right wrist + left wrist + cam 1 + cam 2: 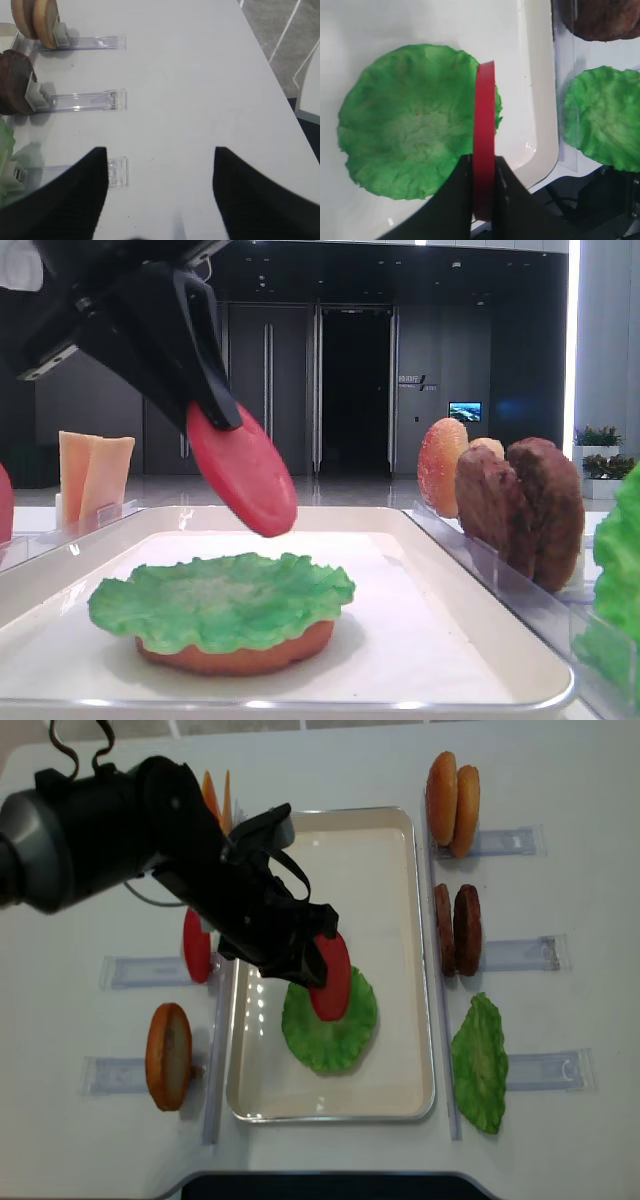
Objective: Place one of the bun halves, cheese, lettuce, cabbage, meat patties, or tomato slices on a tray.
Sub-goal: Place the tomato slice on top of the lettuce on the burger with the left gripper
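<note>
1. Tomato slice (331, 976) hangs edge-on above the lettuce (330, 1030) on the tray (390, 840), clamped in the left gripper (482, 185).
2. Right gripper (160, 195) fingers spread wide, holding nothing.

Tomato slice (331, 976) over lettuce (329, 1020)

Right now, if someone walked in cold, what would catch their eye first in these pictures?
First, the smooth round red tomato slice pinched in the black left tool and hanging tilted above the large white rectangular tray. Under it lies the ruffled bright green lettuce leaf on an orange-brown bun half. Right of the tray, rough dark-brown meat patties stand on edge in a clear plastic rack.
</note>
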Controlling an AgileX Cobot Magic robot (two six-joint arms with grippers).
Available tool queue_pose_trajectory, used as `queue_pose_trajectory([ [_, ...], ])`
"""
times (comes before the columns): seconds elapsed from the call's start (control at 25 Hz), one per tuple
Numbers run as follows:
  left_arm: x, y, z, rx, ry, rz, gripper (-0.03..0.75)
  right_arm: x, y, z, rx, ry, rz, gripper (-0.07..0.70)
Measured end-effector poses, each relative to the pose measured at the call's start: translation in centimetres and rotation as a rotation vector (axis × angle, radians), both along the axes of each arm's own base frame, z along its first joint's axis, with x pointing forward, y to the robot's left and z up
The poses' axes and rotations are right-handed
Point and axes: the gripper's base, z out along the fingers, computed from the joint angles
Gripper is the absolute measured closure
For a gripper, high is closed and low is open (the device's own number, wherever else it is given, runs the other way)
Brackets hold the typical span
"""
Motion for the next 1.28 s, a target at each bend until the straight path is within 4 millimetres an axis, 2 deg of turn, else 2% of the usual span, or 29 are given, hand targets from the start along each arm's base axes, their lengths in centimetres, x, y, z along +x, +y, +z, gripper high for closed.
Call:
queue_pose_trajectory([
  [0.52, -0.8, -0.6, -1.1, -0.066, 0.009, 0.003, 0.660, 0.0, 0.0, 0.0, 0.001, 0.000, 0.000, 0.170],
  [0.72, -0.6, -0.8, -2.0, -0.061, 0.025, -0.001, 0.660, 0.0, 0.0, 0.0, 0.001, 0.000, 0.000, 0.170],
  [1.28, -0.3, -0.9, -2.7, -0.051, 0.024, 0.005, 0.661, 0.0, 0.0, 0.0, 0.001, 0.000, 0.000, 0.170],
])
